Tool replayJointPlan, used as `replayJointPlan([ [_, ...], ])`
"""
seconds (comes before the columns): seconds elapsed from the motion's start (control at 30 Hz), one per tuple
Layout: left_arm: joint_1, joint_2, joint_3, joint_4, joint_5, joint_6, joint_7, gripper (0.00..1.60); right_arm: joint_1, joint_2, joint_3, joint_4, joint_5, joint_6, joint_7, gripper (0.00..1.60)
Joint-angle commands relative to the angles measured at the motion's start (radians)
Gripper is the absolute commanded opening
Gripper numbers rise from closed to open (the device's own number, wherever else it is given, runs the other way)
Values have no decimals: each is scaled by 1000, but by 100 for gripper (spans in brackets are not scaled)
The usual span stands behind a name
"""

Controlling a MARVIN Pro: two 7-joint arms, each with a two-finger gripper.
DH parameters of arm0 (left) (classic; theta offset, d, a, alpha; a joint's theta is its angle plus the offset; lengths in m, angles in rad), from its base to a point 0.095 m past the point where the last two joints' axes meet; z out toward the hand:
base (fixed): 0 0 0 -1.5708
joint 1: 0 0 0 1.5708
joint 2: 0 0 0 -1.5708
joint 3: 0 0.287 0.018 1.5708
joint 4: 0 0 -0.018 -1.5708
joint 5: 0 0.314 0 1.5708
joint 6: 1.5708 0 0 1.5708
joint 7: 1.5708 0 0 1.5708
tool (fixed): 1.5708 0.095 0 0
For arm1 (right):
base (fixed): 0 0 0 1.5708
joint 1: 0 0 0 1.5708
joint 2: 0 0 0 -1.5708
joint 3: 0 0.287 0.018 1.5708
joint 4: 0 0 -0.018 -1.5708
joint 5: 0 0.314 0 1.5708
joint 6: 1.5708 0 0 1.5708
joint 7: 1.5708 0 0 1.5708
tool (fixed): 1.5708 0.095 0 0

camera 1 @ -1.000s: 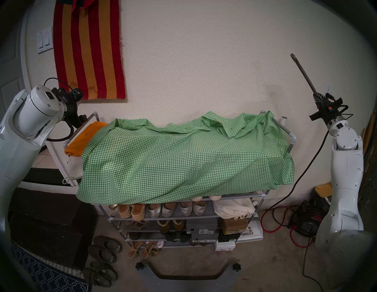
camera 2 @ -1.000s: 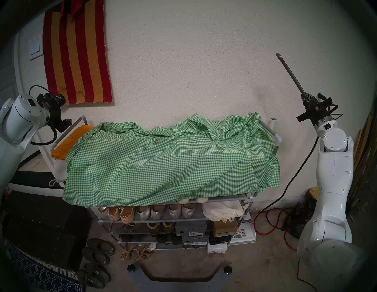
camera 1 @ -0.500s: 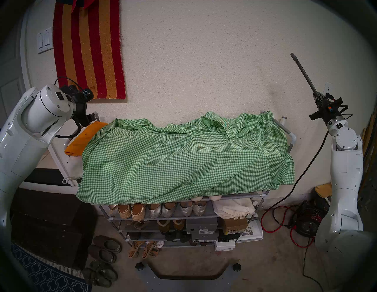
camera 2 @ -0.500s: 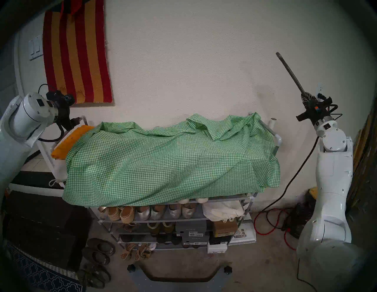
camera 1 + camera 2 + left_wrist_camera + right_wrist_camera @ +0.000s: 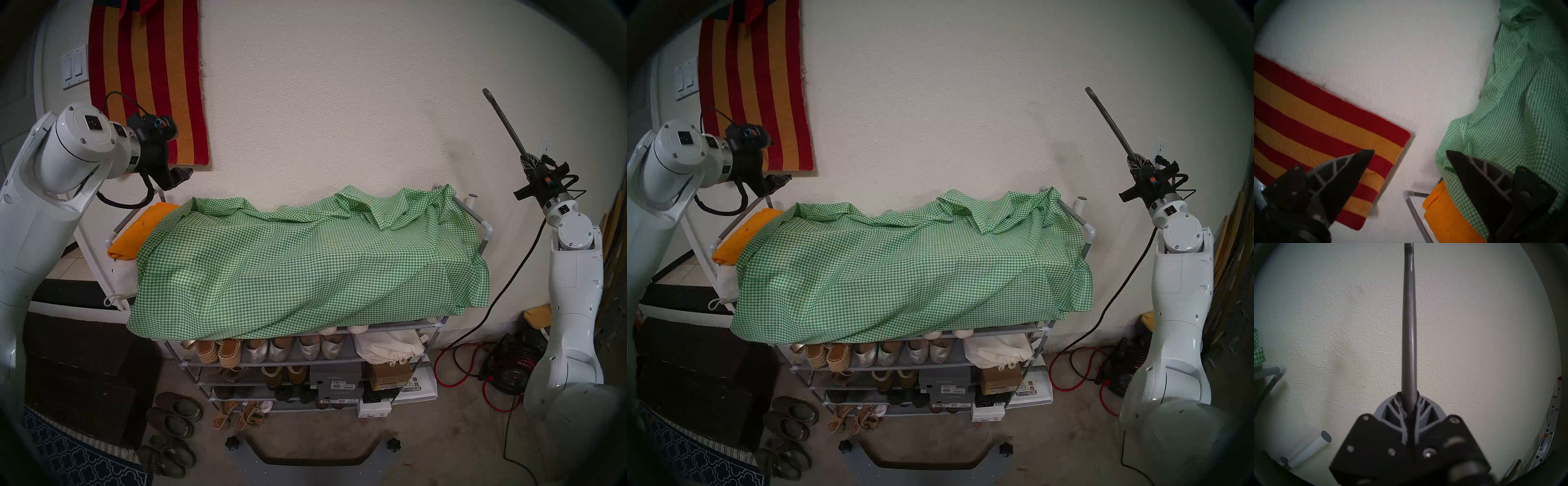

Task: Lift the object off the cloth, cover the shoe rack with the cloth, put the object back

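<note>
A: Head view. The cloth (image 5: pixel 305 264) is draped over the top of the rack (image 5: pixel 400 326), rumpled along the wall side. It stops short at the left, leaving an orange towel (image 5: pixel 135 234) bare.

B: And the arms?

A: The right end effector (image 5: pixel 527 162) is up beside the rack, pressed onto the bar (image 5: pixel 502 118), which slants up toward the wall. The left end effector (image 5: pixel 181 173) hangs above the rack's left rail, in front of a striped rug (image 5: pixel 149 81).

B: Left wrist view?

A: The left one's fingers (image 5: pixel 1349 171) are spread wide with nothing between them. Rug on one side, cloth and towel on the other.

B: Right wrist view?

A: The bar runs straight up out of the clamped fingers (image 5: pixel 1395 410), bare wall behind. A corner of cloth and a rack rail sit at the left edge.
</note>
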Motion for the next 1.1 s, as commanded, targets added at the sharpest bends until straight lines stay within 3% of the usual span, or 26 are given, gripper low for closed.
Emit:
replayJointPlan([
  [0.0,-95,-69,78,22,-33,-29,-67,160,4,0,-1,-6,-1,2,-1,0],
  [0.63,-169,-196,257,49,3,-18,-75,160,5,-1,0,-7,-2,2,-1,0],
  [1.07,-231,-306,313,40,28,47,-32,160,5,-2,0,-6,-3,2,-1,0],
])
